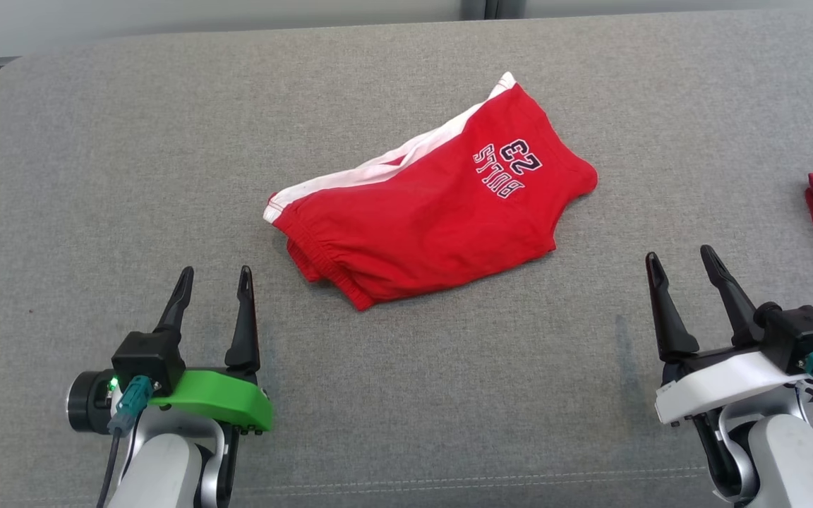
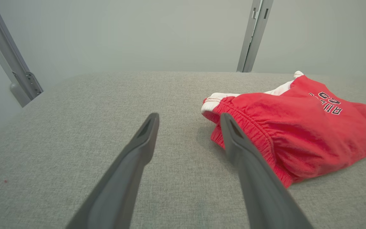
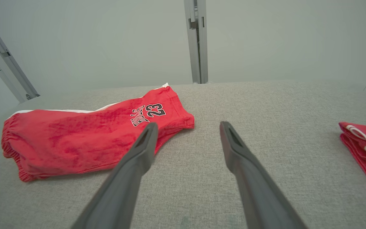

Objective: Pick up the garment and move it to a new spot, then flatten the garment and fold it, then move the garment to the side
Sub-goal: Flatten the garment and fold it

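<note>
Red basketball shorts (image 1: 435,212) are lying rumpled on the grey padded surface (image 1: 96,176). The left gripper (image 1: 216,271) and right gripper (image 1: 679,254) are hanging nearby, fingers spread, grasping nothing.

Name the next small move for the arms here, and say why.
Probably reach the left gripper forward and to its right, toward the waistband of the red shorts. It and the right gripper stand open, apart from the cloth, holding nothing, and that elastic end lies nearest the left one.
</note>
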Motion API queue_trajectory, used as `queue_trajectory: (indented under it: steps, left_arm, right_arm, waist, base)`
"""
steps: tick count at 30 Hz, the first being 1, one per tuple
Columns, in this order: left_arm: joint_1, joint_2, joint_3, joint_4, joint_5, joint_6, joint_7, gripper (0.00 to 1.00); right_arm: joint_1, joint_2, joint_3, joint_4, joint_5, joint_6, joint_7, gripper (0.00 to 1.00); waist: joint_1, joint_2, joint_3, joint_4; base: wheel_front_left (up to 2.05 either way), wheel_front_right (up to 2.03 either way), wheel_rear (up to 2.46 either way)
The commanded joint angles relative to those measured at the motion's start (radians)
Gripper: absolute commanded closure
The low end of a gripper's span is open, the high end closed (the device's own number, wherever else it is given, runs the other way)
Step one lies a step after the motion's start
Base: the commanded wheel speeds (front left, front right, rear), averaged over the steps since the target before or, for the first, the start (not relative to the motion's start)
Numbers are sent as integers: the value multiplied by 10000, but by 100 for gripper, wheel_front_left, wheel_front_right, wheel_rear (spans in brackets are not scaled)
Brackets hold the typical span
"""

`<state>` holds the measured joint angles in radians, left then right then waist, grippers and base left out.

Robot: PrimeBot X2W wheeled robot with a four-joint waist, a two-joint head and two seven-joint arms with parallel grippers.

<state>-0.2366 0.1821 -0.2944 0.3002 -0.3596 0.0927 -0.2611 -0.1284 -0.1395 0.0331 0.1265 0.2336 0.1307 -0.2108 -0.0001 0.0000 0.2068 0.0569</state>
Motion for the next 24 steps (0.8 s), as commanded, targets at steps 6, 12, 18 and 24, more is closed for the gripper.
queue_trajectory:
  steps: [6, 12, 18, 24]
  left_arm:
    - [-371, -176, -199, -61, 64, -8, -19, 0]
    - [-974, -622, -630, -23, 154, -266, -22, 0]
    - [-1653, -1092, -1104, 46, 290, -644, -24, 0]
    - [-1900, -1253, -1264, -24, 293, -741, -24, 0]
  right_arm:
    - [-538, -377, -147, 152, 19, -2, 410, 0]
    - [-1912, -1151, 9, 1354, 119, -2, 773, 0]
    - [-3526, -1921, 484, 3057, 205, -4, 673, 0]
    - [-4343, -2192, 636, 4112, 338, -4, 483, 0]
  waist:
    - [1, 0, 339, 436]
    - [1, 0, 1029, 1228]
    - [1, 0, 1861, 2309]
    - [1, 0, 2358, 2810]
  base:
    - [0, 0, 0]
    - [0, 0, 0]
    - [0, 0, 0]
    - [0, 0, 0]
